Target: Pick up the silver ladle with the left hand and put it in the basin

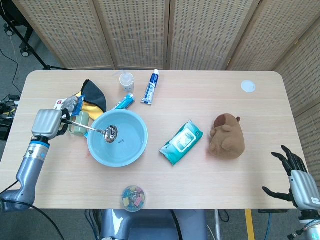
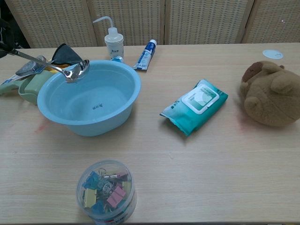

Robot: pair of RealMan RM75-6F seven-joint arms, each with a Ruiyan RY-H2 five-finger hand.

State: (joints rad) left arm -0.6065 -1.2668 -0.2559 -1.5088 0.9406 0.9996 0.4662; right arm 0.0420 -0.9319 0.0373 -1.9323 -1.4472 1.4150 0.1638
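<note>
- Left robot hand (image 1: 46, 122) grips the ladle (image 1: 97, 130) handle at frame left.
- Ladle's long axis points right; its bowl hangs over the basin (image 1: 135, 150).
- Right robot hand (image 1: 295, 176) is released, fingers spread.

Polished metal ladle (image 1: 102, 131), its bowl mirror-bright. Pale blue basin (image 1: 118, 158) of smooth, slightly glossy plastic. Tabletop (image 1: 200, 180) of light wood grain, matt. At 3 o'clock from the basin: wet-wipe pack (image 1: 181, 142) in glossy teal film, then a brown plush toy (image 1: 227, 136), soft and fuzzy. At 6 o'clock: clear plastic tub (image 2: 106, 190) of coloured binder clips. Left hand (image 1: 46, 123): ribbed silver-grey casing, black fingers (image 1: 63, 118).
</note>
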